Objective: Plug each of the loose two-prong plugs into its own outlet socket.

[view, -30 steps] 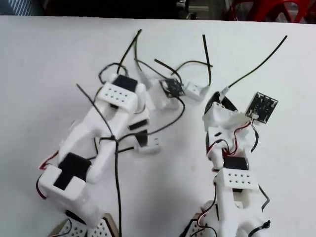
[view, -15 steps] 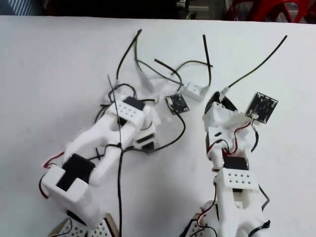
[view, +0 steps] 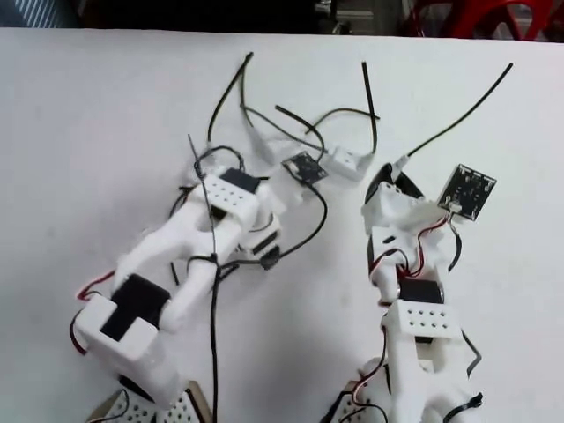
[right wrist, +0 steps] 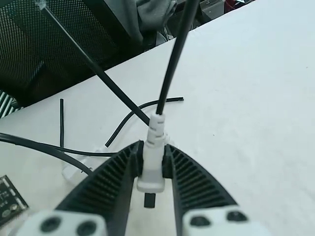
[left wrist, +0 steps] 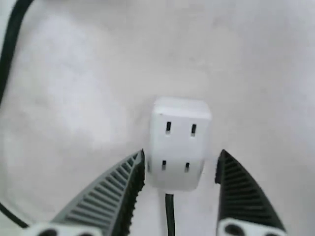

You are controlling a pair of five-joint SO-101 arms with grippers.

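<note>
- White outlet block point(left wrist: 179, 130), one, two slot pairs, between spread jaws of left gripper point(left wrist: 180, 156); cord point(left wrist: 169, 216) cut off.
- White plug point(right wrist: 151, 169), one, clamped in right gripper point(right wrist: 152, 146); prongs point(right wrist: 149, 200) mostly hidden.

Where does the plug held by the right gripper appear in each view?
High view: plug at the right gripper tip, right of centre.
Right wrist view: plug clamped in that gripper.
Left wrist view: a white outlet block instead.
Shared landmark: the plug's black cable.
</note>
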